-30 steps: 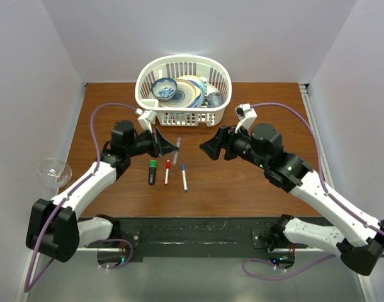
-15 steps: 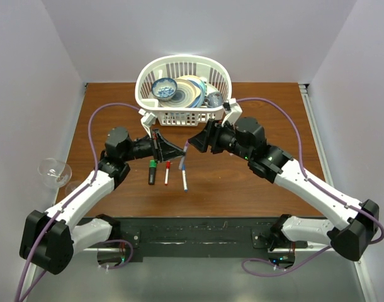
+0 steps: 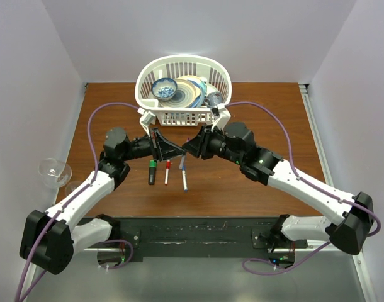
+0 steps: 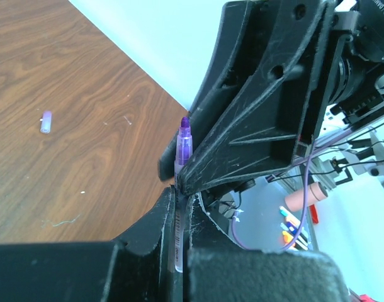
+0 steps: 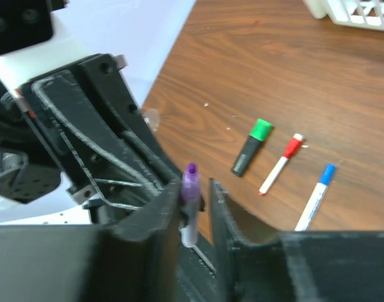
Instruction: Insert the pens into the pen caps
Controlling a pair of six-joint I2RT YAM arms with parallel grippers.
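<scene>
My left gripper (image 3: 172, 150) (image 4: 178, 189) is shut on a slim white pen (image 4: 184, 141) (image 5: 191, 195) and holds it off the table with its purple end outward. My right gripper (image 3: 187, 146) (image 5: 196, 189) meets it head-on, its jaws narrowly apart round that purple end. One finger touches the pen, and a small gap shows at the other. A small purple cap (image 4: 46, 121) lies loose on the table. Three capped pens lie in a row below the grippers: a black marker with a green cap (image 3: 152, 171) (image 5: 251, 146), a red-capped pen (image 3: 167, 171) (image 5: 280, 163) and a blue-capped pen (image 3: 183, 177) (image 5: 315, 196).
A white basket (image 3: 184, 117) holding bowls and plates stands at the back of the table, just behind both grippers. A clear glass (image 3: 53, 171) sits beyond the table's left edge. Purple cables trail from both arms.
My right arm has swung left to the pen in my left gripper, and its jaws have narrowed round the purple end. My left gripper has kept its grip and shifted slightly.
</scene>
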